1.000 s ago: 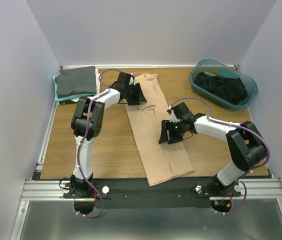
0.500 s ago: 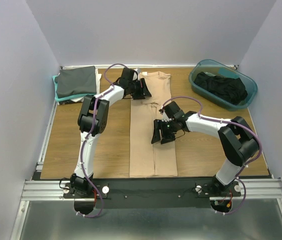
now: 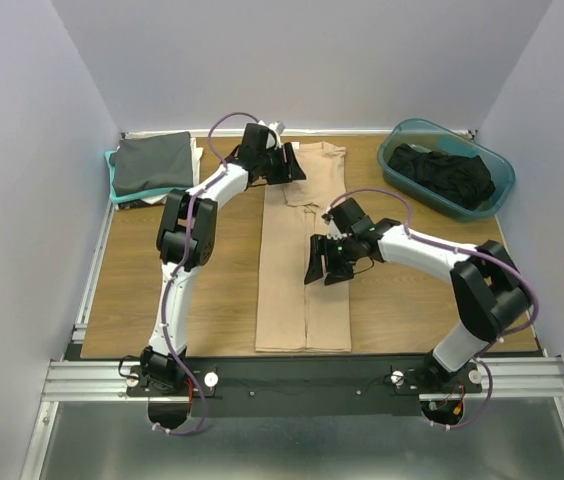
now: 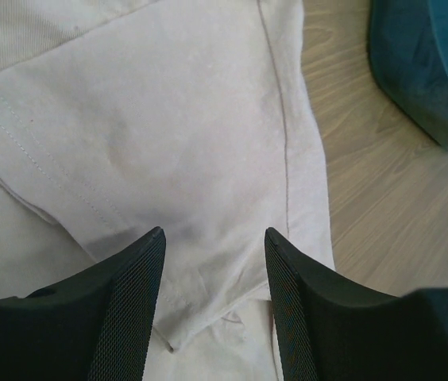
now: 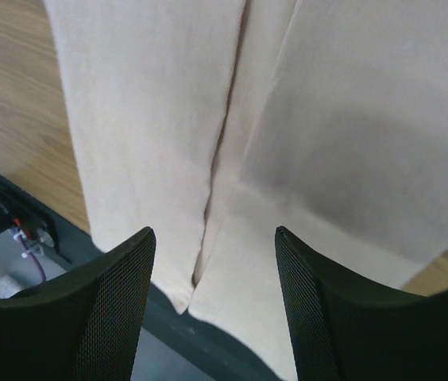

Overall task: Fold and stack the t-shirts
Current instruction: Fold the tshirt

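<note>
Tan shirt (image 3: 303, 290) lies flat in the middle of the bench (image 3: 192, 290), folded to a long strip running from far edge to near edge. Left pincer (image 3: 294, 166) sits over its far end, jaws wide, nothing between them. Right pincer (image 3: 320, 264) is over the strip's middle, jaws wide, empty. Folded stack (image 3: 152, 165), dark grey on top, at far left corner. Black shirt (image 3: 444, 175) in tub (image 3: 392, 178), far right.

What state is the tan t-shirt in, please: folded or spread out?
Partly folded: the tan t-shirt lies as a narrow strip, sides meeting along the middle.
</note>
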Available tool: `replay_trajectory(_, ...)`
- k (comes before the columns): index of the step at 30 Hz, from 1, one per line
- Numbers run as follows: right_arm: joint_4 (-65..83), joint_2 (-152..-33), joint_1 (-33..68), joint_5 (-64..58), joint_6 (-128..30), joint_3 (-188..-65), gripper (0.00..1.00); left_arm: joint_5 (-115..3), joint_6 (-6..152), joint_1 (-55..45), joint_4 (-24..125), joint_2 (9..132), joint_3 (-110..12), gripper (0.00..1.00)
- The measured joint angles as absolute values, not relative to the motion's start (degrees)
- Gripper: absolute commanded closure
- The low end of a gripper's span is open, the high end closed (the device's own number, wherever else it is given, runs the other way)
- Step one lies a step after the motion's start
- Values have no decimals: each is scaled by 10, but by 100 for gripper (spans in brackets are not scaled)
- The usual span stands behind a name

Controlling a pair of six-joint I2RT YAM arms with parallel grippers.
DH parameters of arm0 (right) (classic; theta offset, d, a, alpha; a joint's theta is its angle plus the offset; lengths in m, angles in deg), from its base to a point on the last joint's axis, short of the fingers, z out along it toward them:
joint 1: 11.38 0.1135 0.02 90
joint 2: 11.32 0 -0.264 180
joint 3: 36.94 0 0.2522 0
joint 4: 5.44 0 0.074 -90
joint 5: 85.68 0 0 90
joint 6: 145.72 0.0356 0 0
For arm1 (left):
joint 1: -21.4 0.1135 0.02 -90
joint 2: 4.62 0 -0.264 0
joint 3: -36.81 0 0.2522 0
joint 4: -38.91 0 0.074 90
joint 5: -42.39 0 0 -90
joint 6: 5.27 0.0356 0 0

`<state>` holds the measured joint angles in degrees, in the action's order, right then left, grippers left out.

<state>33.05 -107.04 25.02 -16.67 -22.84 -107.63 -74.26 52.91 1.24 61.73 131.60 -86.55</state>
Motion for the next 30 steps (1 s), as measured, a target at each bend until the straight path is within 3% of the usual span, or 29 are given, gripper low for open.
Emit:
replay_trajectory(7, 374, -988, 252, -143, -216, -1068, 34, -726, 549, 11, 609, 1142, -720, 39)
replay_trajectory(13, 405, -933, 292, -115, -179, -995, 36, -672, 554, -10, 583, 890, -454, 40)
replay_trajectory(20, 440, -876, 332, -87, -119, -916, 37, -642, 518, -90, 633, 734, -175, 40)
replay_trajectory(25, 449, -868, 382, -75, -76, -895, 43, -623, 461, -139, 681, 602, -92, 41)
replay_trajectory(30, 460, -868, 397, -59, -47, -888, 47, -605, 417, -168, 689, 561, -69, 41)
